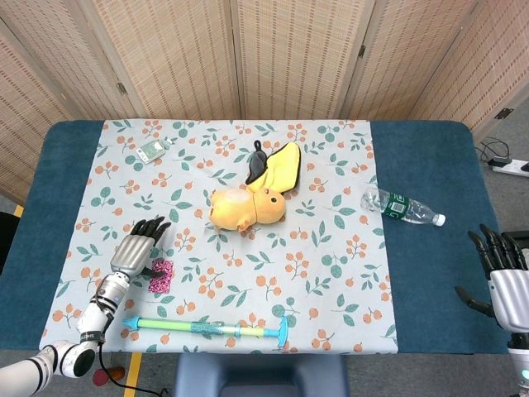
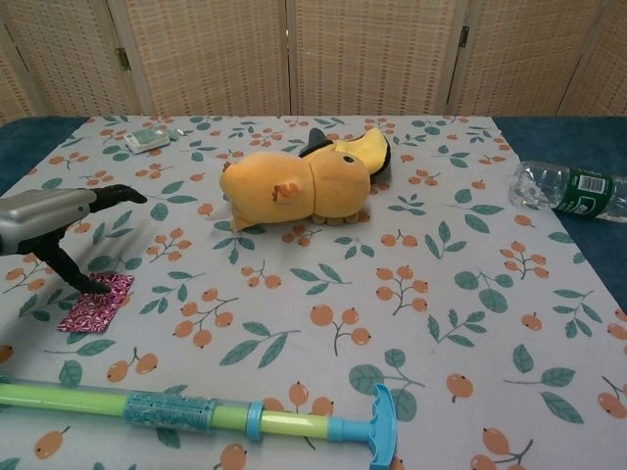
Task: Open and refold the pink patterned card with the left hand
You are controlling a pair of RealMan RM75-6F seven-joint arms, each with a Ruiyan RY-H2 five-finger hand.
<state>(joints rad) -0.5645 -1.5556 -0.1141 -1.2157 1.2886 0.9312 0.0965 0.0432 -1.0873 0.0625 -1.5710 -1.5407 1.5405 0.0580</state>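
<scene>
The pink patterned card (image 1: 161, 275) (image 2: 95, 302) lies flat on the floral cloth, near the front left. My left hand (image 1: 135, 247) (image 2: 54, 223) hovers over its left part with fingers spread; its thumb tip touches the card's far edge in the chest view. The other fingers point forward above the cloth, holding nothing. My right hand (image 1: 502, 275) is off the table's right edge with fingers apart and empty; it does not show in the chest view.
A green and blue toy pump (image 1: 207, 328) (image 2: 196, 413) lies along the front edge just below the card. A yellow plush toy (image 1: 252, 198) (image 2: 304, 181) sits mid-table. A water bottle (image 1: 401, 207) (image 2: 573, 190) lies right, a small packet (image 1: 152, 150) far left.
</scene>
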